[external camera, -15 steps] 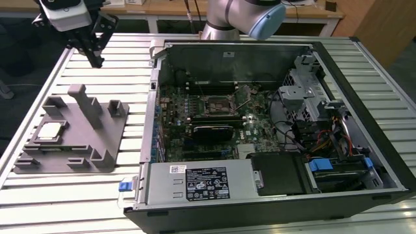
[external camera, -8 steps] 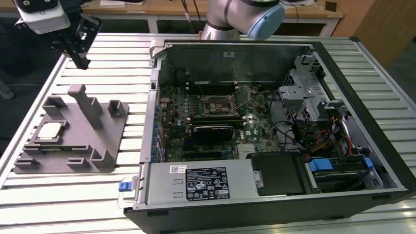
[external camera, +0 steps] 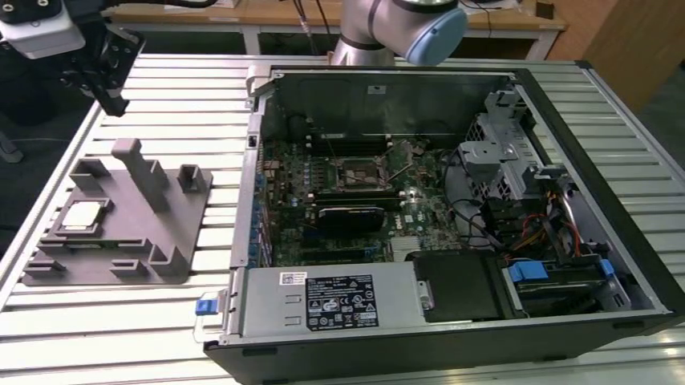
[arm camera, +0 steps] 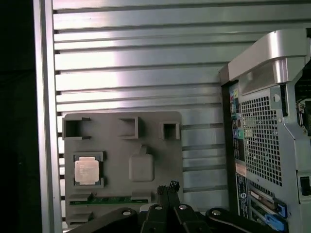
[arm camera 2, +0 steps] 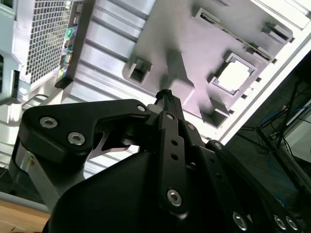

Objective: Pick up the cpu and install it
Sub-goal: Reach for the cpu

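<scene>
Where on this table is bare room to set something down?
In the exterior view, bare slatted metal table lies nearer than the grey plastic holder block and beyond it. The open black computer case is crowded inside.

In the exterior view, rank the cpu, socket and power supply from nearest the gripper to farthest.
1. cpu, in the grey holder below the gripper.
2. socket, inside the computer case.
3. power supply, lower in the case.
</scene>
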